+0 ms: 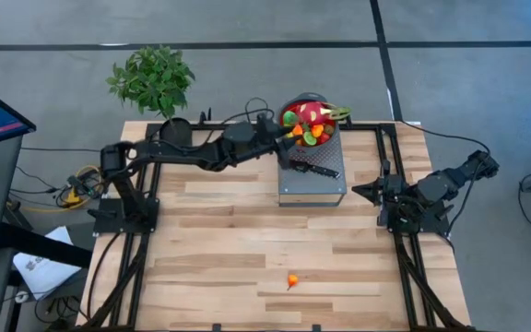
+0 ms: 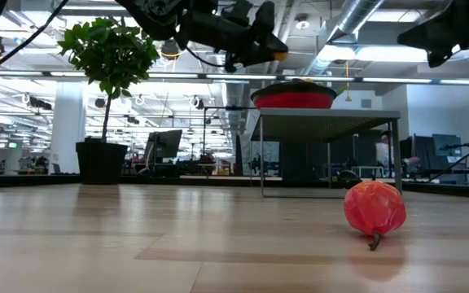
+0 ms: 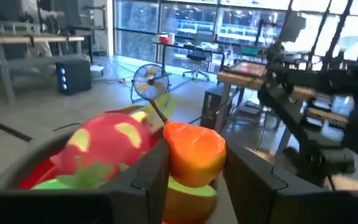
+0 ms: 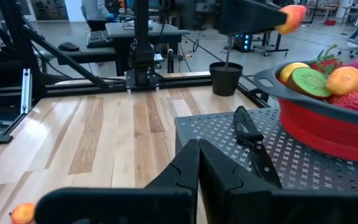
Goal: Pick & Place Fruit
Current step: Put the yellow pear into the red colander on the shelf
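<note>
Left jaws (image 3: 191, 180) clamped on an orange pear-shaped fruit (image 3: 193, 152), held just above the red bowl (image 1: 310, 115). Bowl heaped with fruit, pink-red dragon fruit (image 3: 104, 146) uppermost; kiwi half (image 4: 311, 79) and orange piece (image 4: 344, 79) near the rim. Bowl seated on a grey perforated stand (image 1: 312, 173) at the far side of the counter (image 1: 229, 249); black-handled knife (image 1: 312, 169) lying on the stand beside it. Right jaws (image 4: 197, 163) closed, empty, parked at the counter's right edge, well apart from the bowl. One stray red-orange fruit (image 1: 292, 280) alone on the near counter.
</note>
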You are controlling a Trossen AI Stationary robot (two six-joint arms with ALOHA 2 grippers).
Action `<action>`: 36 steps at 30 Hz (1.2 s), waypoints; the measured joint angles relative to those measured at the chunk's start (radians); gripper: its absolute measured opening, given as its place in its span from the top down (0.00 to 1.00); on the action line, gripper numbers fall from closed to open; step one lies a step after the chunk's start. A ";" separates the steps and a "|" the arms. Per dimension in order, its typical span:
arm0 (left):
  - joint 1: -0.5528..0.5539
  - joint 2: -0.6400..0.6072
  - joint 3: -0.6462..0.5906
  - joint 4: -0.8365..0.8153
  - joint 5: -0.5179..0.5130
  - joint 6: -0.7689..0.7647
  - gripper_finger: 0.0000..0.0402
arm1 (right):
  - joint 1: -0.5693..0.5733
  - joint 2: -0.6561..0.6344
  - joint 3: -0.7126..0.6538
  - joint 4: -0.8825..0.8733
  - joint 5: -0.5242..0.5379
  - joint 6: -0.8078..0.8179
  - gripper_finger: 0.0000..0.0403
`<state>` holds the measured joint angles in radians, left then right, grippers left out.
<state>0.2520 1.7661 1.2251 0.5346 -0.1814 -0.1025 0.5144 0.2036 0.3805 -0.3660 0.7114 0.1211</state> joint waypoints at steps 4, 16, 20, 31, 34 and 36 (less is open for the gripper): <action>-0.017 0.001 0.000 -0.001 -0.055 0.087 0.67 | 0.000 0.000 0.000 0.000 0.000 0.000 1.00; -0.002 0.086 0.000 0.027 -0.065 0.131 0.67 | 0.000 0.000 0.000 -0.005 0.000 0.002 1.00; -0.002 0.078 0.000 0.032 -0.082 0.132 0.67 | 0.000 0.000 0.000 -0.008 0.000 0.003 1.00; 0.018 0.073 0.000 0.034 -0.081 0.122 0.47 | 0.000 0.000 0.000 -0.017 0.000 0.003 1.00; 0.019 0.073 0.000 0.038 -0.081 0.121 0.39 | 0.000 0.000 0.000 -0.017 0.000 0.003 1.00; 0.017 0.073 0.000 0.045 -0.081 0.121 0.36 | 0.000 0.000 0.000 -0.017 0.000 0.002 1.00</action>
<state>0.2693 1.8389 1.2251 0.5794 -0.2623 0.0185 0.5148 0.2035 0.3805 -0.3828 0.7116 0.1234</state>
